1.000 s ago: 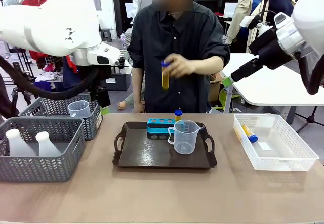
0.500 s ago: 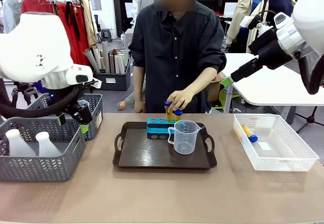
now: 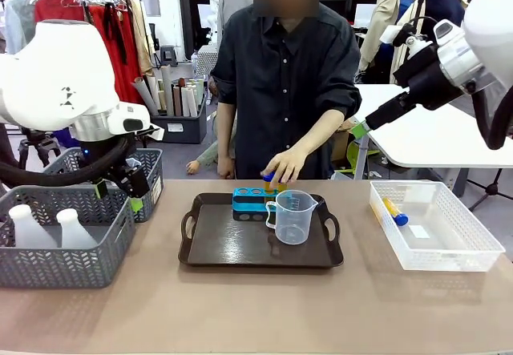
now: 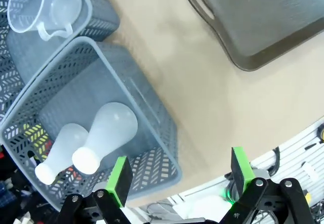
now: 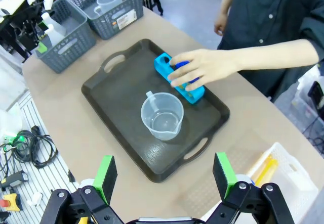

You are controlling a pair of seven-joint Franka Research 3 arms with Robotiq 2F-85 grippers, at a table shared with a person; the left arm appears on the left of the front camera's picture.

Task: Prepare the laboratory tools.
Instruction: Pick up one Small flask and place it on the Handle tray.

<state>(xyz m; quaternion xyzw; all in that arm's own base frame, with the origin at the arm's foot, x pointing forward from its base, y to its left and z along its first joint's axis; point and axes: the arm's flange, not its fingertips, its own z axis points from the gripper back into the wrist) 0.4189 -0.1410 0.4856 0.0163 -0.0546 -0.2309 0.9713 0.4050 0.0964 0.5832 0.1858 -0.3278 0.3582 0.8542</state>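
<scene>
- And over to the left gripper (image 3: 119, 196), mid-left of the front view: hanging over the far right corner of the near grey basket (image 3: 64, 267), jaws spread wide, nothing between the green pads.
- Same story from its own wrist camera: pads far apart at the bottom edge, basket wall just beyond them.
- Down inside that basket, two conical flasks (image 3: 28, 227) standing side by side, white caps up (lower left in the left wrist view).
- Just behind, in the second basket (image 3: 152, 180), a spare beaker (image 3: 127, 172).
- Now centre frame: dark tray (image 3: 224, 243) flat on the table (image 3: 256, 315), carrying the measuring beaker (image 3: 292, 216) upright in its right half, handle toward picture left.
- Just behind the beaker, the blue rack (image 3: 247, 200), sitting near the tray's far edge.
- On the rack's right end, the person's hand (image 3: 282, 165), fingers draped over blue-capped tubes (image 3: 278, 187) of yellow liquid seated in the holes (exact count hidden under the hand, so cannot tell).
- Up to the upper right: right gripper (image 3: 358, 131) high above the table, well apart from the tray.
- From the right wrist view, green pads far apart at the bottom edge, clamping nothing, tray and beaker in mid-frame beyond them.
- Lower right: clear bin (image 3: 473, 251) on the table, with a loose tube (image 3: 395, 211) lying on its side in the far-left part.
</scene>
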